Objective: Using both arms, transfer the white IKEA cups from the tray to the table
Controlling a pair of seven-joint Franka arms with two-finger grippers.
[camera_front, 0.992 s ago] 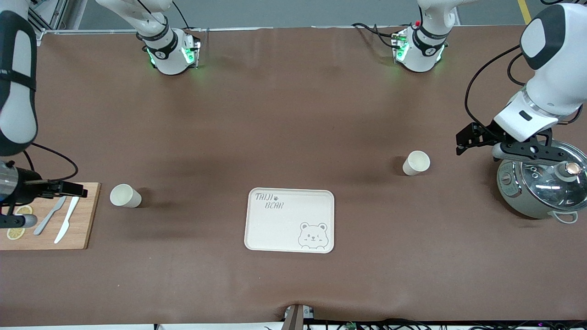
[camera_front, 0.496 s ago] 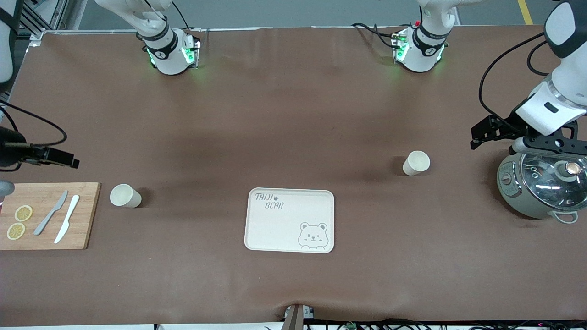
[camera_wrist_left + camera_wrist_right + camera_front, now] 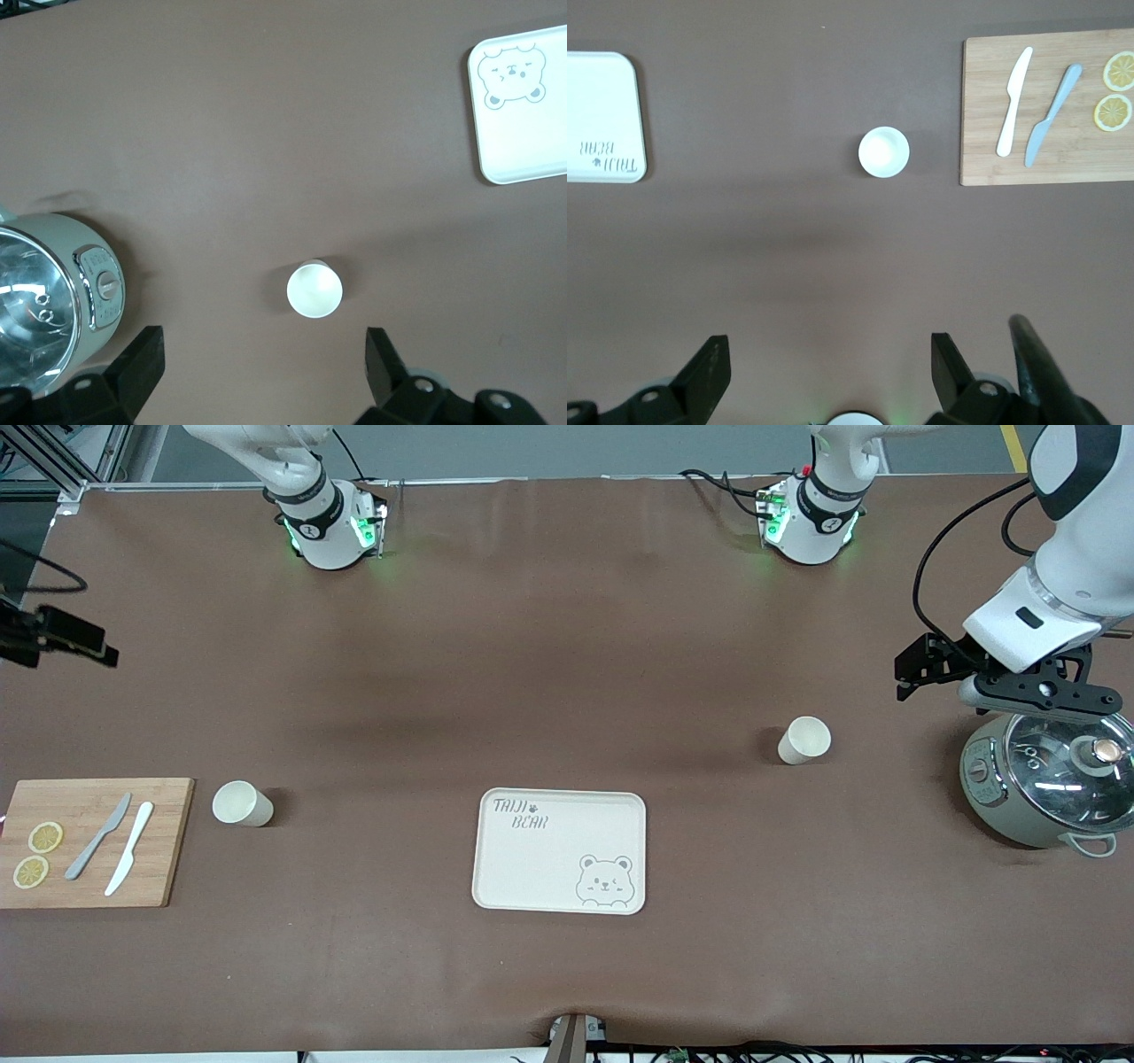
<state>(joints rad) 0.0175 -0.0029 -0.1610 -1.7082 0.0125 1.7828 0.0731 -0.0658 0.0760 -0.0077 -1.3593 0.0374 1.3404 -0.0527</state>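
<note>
The right gripper (image 3: 62, 642), fingers apart, holds nothing. Both cups (image 3: 241, 803) (image 3: 803, 740) stand on the table (image 3: 567, 646), off the tray (image 3: 560, 850). The left gripper (image 3: 921, 669) is likewise spread and empty. Arms should retract high, clear of cups.

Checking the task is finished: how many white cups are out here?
2, both on the table, none on the tray: one cup beside the cutting board, another cup near the cooker.

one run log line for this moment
tray: empty | cups: both on table | left gripper: open, above cooker | right gripper: open, raised
</note>
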